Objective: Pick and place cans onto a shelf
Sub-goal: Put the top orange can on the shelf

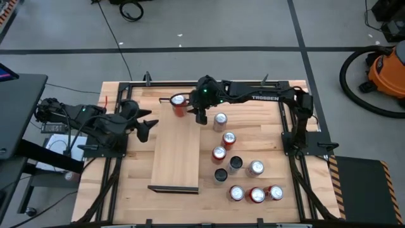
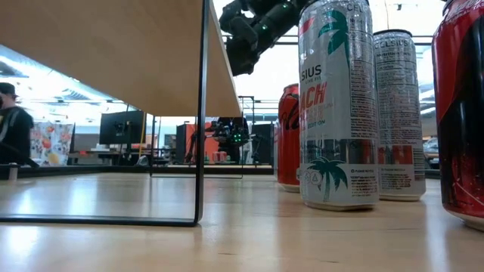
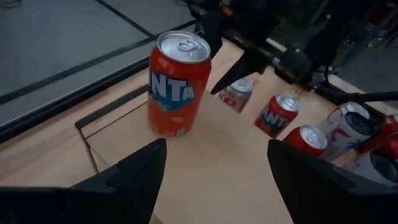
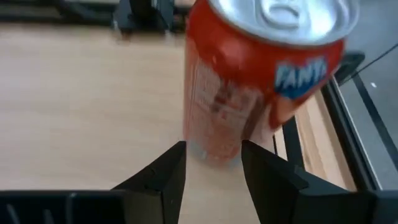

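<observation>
An orange can (image 1: 179, 103) stands upright on its base at the far end of the light wooden shelf (image 1: 174, 158); the left wrist view also shows this can (image 3: 177, 84). My right gripper (image 1: 201, 117) hangs just right of it, fingers drawn nearly together with nothing between them. In its own wrist view the can (image 4: 249, 81) rises just beyond the fingertips (image 4: 168, 165). My left gripper (image 1: 150, 126) waits open at the shelf's left side, pointing at the can. Several more cans (image 1: 228, 139) stand on the table right of the shelf.
The loose cans (image 1: 220, 120) spread from beside the shelf to the near right (image 1: 256, 194); three tall ones (image 2: 336, 106) fill the low view. The shelf's dark rail (image 2: 201, 113) stands at its near end. The table's black frame (image 1: 288, 126) runs along the right.
</observation>
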Tool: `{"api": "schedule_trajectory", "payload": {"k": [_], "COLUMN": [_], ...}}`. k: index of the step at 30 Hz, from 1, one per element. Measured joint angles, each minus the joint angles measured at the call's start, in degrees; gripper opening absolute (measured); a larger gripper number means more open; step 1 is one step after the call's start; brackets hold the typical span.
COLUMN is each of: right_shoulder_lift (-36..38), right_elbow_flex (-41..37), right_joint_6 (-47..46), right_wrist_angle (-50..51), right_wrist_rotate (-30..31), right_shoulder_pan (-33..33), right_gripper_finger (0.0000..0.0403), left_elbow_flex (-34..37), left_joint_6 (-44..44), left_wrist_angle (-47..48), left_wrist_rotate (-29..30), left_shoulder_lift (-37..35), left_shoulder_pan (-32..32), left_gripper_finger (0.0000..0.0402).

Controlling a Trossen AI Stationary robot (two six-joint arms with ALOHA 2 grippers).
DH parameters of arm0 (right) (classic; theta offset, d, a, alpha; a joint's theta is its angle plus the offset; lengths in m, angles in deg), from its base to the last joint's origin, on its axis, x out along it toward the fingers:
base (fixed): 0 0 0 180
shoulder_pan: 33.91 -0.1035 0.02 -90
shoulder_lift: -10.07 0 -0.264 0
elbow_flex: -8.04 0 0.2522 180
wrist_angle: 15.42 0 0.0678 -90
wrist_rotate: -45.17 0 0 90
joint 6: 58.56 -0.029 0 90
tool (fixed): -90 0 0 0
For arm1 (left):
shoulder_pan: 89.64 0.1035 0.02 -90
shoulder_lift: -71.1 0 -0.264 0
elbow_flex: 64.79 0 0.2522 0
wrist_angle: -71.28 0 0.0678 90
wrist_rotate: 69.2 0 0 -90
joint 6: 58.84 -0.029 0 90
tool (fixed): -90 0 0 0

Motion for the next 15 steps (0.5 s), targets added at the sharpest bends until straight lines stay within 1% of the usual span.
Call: {"api": "schedule_trajectory", "payload": {"k": [5,15], "right_shoulder_lift": [-1.4,-3.2], "right_elbow_flex": [0.1,0.0], "right_joint_6": [-2.6,-5.1], "right_wrist_angle": [-5.5,-9.5], "right_wrist_rotate": [0.0,-0.2], "right_shoulder_pan": [-0.2,-0.4], "right_gripper_finger": [0.0165,0.0165], "left_elbow_flex": [0.0,0.0], "left_joint_6": [0.5,0.3], "left_wrist_angle": [1.2,2.6], "left_wrist_rotate": [-0.1,-0.5], "left_shoulder_lift": [0.0,-0.2], "left_shoulder_pan": [0.0,0.0], "left_gripper_finger": [0.0290,0.0290]}}
